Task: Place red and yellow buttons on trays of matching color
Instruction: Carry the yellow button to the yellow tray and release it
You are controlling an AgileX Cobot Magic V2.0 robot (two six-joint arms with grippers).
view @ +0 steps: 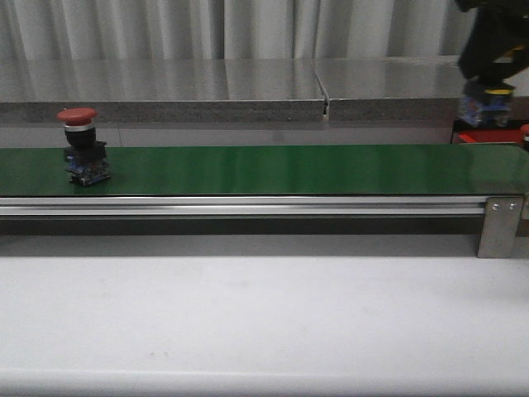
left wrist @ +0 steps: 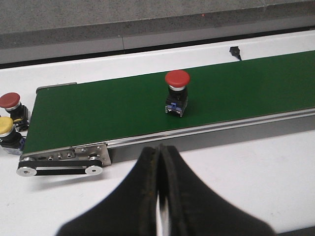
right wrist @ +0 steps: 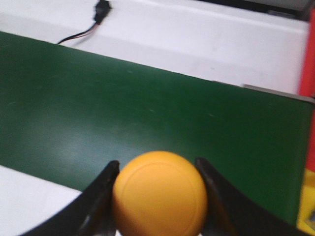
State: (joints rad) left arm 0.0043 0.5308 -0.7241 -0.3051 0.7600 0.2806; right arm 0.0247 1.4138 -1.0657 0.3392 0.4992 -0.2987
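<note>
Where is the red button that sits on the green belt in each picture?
Front view: the red button stands on the green belt's far left end.
Left wrist view: the same button stands mid-belt, beyond the shut left gripper.
Right wrist view: not in it.
Shared landmark: the green belt.

My left gripper (left wrist: 158, 162) hangs over the white table (left wrist: 256, 162) with its fingers pressed together, just short of the belt's (left wrist: 113, 108) near rail. I see a red button (left wrist: 176, 92) standing upright on the green belt. Off the belt's roller end, another red button (left wrist: 11, 104) and a yellow button (left wrist: 7, 132) sit side by side on the table.
</note>
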